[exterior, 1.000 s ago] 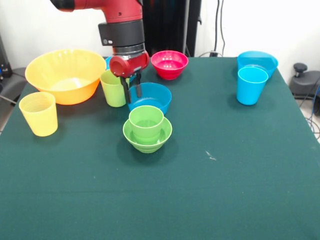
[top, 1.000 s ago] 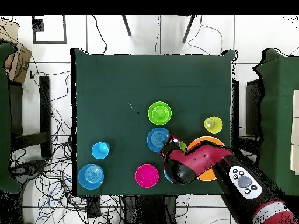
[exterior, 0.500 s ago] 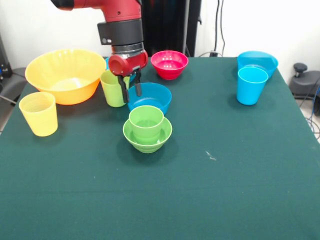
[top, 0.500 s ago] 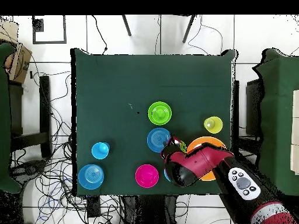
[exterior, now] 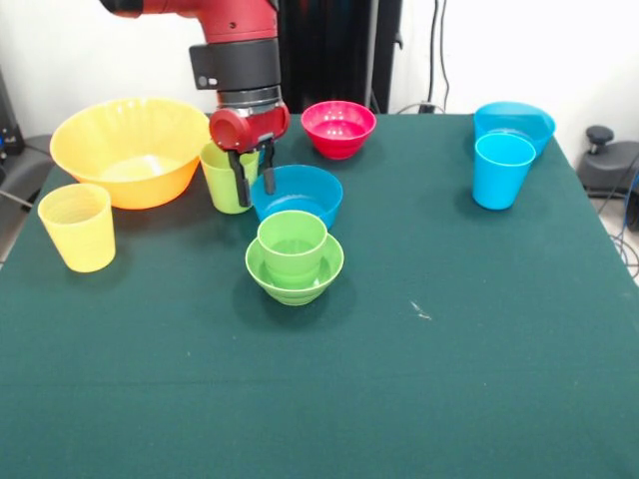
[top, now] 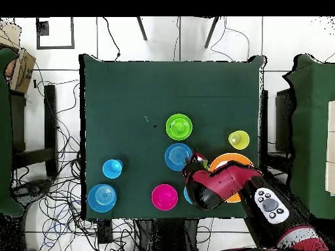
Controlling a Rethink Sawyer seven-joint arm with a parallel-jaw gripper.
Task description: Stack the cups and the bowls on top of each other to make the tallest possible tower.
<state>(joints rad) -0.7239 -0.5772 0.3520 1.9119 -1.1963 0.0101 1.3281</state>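
Bowls: big yellow-orange bowl (exterior: 130, 150) far side | tower (exterior: 294, 256): green cup in green bowl, mid-table | yellow-green cup (exterior: 226, 177) beside blue bowl (exterior: 299, 194) | gripper (exterior: 254, 186) parted, empty, fingers at blue bowl's rim | I judge step: grasp; next I lower, close.

Four cups (exterior: 76, 227), six bowls (exterior: 131, 150) (one green pair (exterior: 294, 256) nested).

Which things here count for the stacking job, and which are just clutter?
Job: tower; yellow-green cup; pale yellow cup; sky blue cup; orange bowl; red bowl; blue bowls; pincer.
Clutter: cables; cardboard box.
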